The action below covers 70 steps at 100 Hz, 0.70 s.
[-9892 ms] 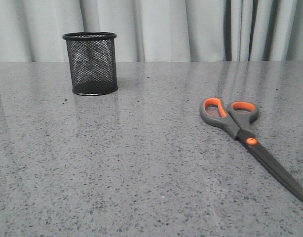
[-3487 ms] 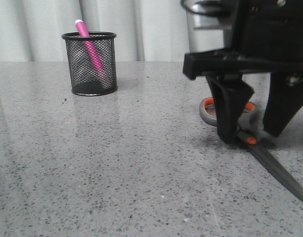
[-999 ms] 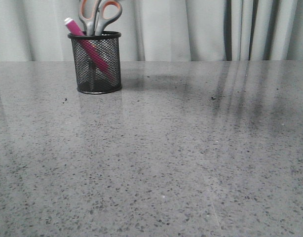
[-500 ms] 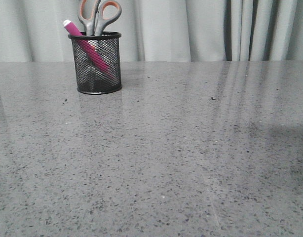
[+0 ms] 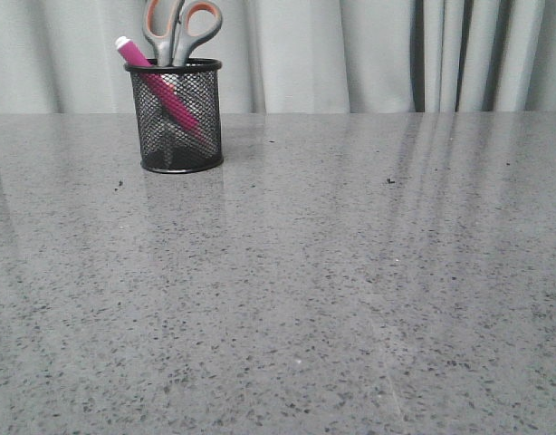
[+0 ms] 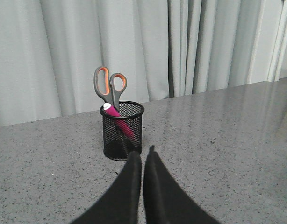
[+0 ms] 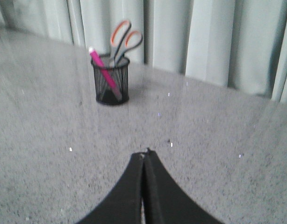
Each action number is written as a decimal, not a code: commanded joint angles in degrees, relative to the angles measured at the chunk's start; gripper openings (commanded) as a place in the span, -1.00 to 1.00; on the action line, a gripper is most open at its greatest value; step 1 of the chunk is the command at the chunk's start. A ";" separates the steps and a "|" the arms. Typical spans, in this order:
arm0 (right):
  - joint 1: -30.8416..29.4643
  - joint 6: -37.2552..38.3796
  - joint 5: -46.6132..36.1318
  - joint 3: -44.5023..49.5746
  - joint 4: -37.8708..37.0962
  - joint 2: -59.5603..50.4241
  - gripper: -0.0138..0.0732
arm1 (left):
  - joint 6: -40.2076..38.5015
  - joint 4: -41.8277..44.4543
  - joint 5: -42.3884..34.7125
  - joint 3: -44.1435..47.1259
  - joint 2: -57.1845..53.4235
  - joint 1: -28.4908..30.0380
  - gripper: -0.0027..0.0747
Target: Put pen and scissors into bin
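The black mesh bin [image 5: 177,118] stands at the back left of the grey table. The pink pen [image 5: 158,86] leans inside it, its white end above the rim. The scissors [image 5: 180,25] stand in it, blades down, with the orange-lined handles above the rim. The bin [image 6: 123,130] with the pen [image 6: 116,116] and the scissors [image 6: 110,85] also shows in the left wrist view. There my left gripper [image 6: 143,156] is shut and empty, short of the bin. In the right wrist view my right gripper [image 7: 144,155] is shut and empty, far from the bin [image 7: 111,80]. Neither gripper shows in the front view.
The grey speckled table [image 5: 332,272] reaches back to pale curtains [image 5: 369,54] along its far edge. A few small dark specks [image 5: 388,181] lie on its surface.
The bin, the pen and the scissors have not moved in the last second. The shadow on the right side of the table has faded away.
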 commanded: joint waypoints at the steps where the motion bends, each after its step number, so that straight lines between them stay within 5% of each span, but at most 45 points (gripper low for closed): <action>1: -0.03 -0.61 -3.80 -1.15 -0.57 -2.62 -0.84 | -0.51 -0.73 -4.44 -1.50 0.69 -0.23 -0.98; 70: -0.03 -0.61 -3.81 -0.90 3.21 -5.89 -0.84 | -0.51 -0.73 -5.06 -0.27 0.69 -0.23 -0.98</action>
